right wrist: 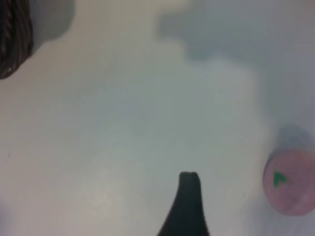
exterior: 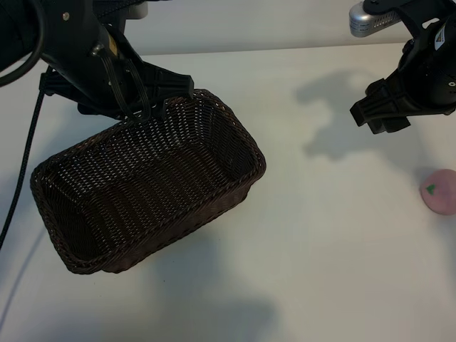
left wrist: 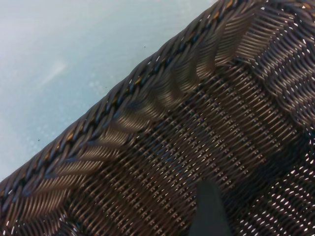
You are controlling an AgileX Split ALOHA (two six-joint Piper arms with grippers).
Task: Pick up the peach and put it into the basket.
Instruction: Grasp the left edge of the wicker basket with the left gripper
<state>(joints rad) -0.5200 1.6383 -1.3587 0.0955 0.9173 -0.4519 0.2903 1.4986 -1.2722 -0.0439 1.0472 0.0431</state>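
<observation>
L gripper (exterior: 146, 107) over basket (exterior: 235, 142) far rim, jaws wide, contact w/ rim unclear. R gripper (exterior: 381, 114) jaws shut, holding nothing, above table (exterior: 320, 271). Peach (exterior: 440, 191) on table at right edge.

The exterior view is evenly and brightly lit from above. The arms cast soft grey shadows on the white table (exterior: 335, 235), and a broad shadow lies beside the basket (exterior: 142, 192). No hard glare is present. The left wrist view shows the wicker weave sharply, with small highlights on the strands. The right wrist view is soft and out of focus; the peach (right wrist: 290, 182) appears blurred.
</observation>
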